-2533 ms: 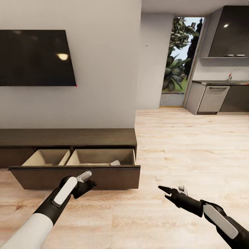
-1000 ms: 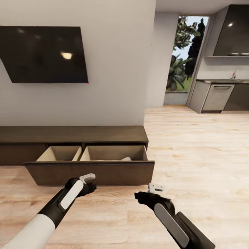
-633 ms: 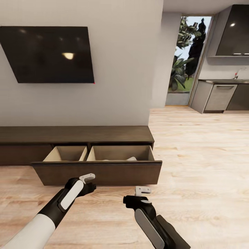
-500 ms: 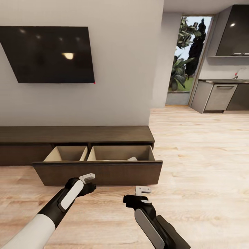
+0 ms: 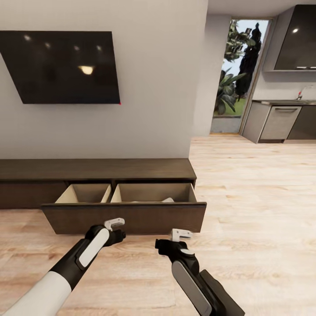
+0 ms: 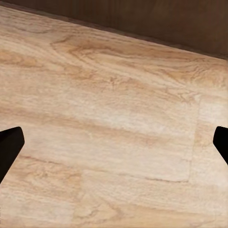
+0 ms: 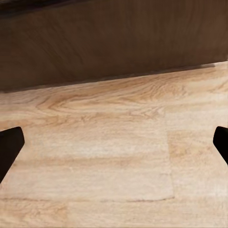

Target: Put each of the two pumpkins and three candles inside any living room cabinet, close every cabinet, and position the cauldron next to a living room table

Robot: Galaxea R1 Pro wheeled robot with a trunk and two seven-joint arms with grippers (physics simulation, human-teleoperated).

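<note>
Both hands, left and right, spread and holding nothing, have edged up to the pulled-out front of the cabinet, a pale candle lying inside, ready for pushing shut.

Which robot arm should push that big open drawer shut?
Either could, but I'd lean left. The left gripper sits right below the drawer front, nearly touching it. The right gripper hangs a little farther back over the floor. Both have jaws open and hold nothing.
</note>
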